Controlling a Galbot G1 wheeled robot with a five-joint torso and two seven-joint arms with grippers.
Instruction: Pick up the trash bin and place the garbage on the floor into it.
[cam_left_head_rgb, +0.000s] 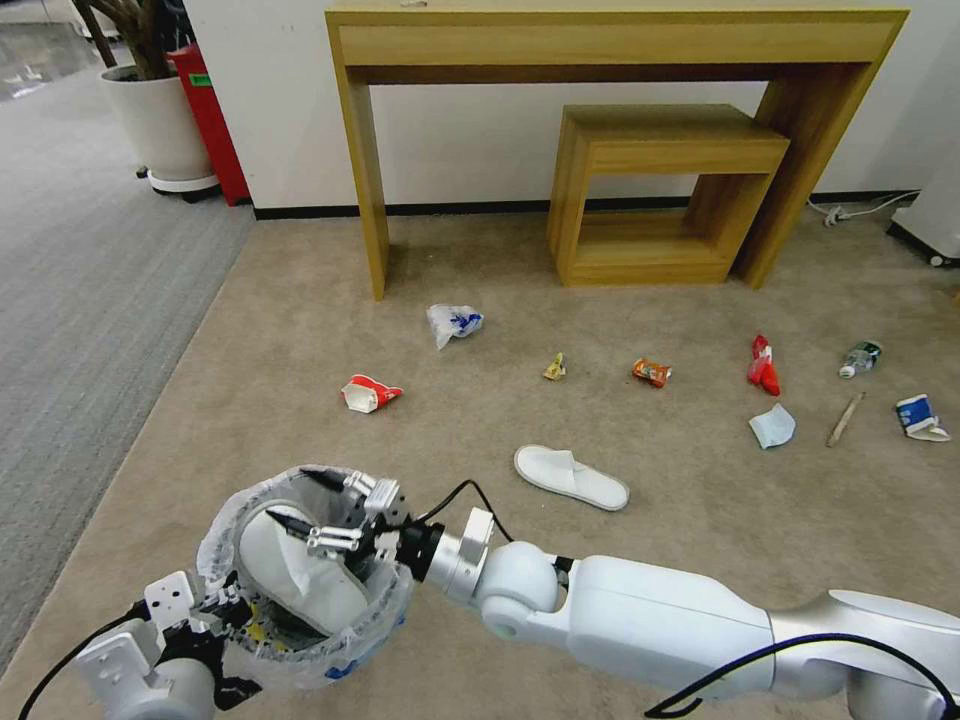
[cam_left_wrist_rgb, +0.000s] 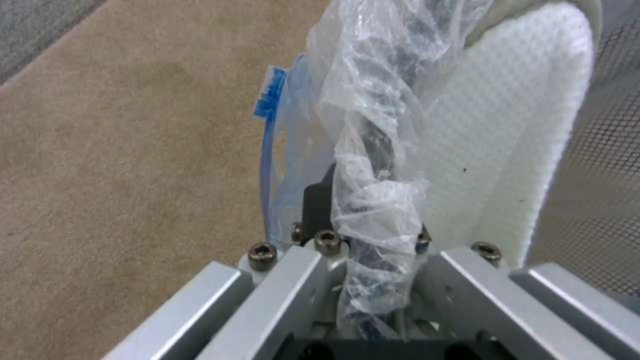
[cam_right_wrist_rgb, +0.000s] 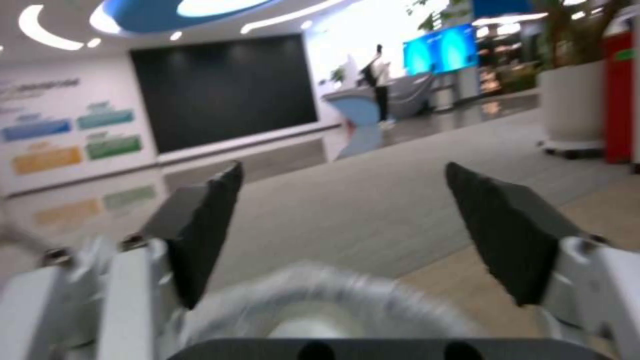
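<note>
The trash bin (cam_left_head_rgb: 345, 640), dark with a translucent bag liner, hangs low at the left. My left gripper (cam_left_head_rgb: 222, 603) is shut on its near rim; the left wrist view shows the liner (cam_left_wrist_rgb: 373, 165) pinched in the gripper (cam_left_wrist_rgb: 363, 252). One white slipper (cam_left_head_rgb: 300, 575) (cam_left_wrist_rgb: 507, 150) stands inside the bin. Over the bin's mouth my right gripper (cam_left_head_rgb: 290, 495) (cam_right_wrist_rgb: 343, 170) is open and holds nothing. A second slipper (cam_left_head_rgb: 570, 477) lies on the beige floor (cam_left_head_rgb: 300, 330), to the right of the bin.
More garbage is scattered farther off: a red cup (cam_left_head_rgb: 370, 393), plastic bag (cam_left_head_rgb: 452, 322), yellow wrapper (cam_left_head_rgb: 555, 368), orange wrapper (cam_left_head_rgb: 651, 372), red wrapper (cam_left_head_rgb: 763, 365), tissue (cam_left_head_rgb: 772, 426), stick (cam_left_head_rgb: 845, 418), bottle (cam_left_head_rgb: 859, 359) and paper cup (cam_left_head_rgb: 918, 417). A wooden desk (cam_left_head_rgb: 620, 40) stands against the wall.
</note>
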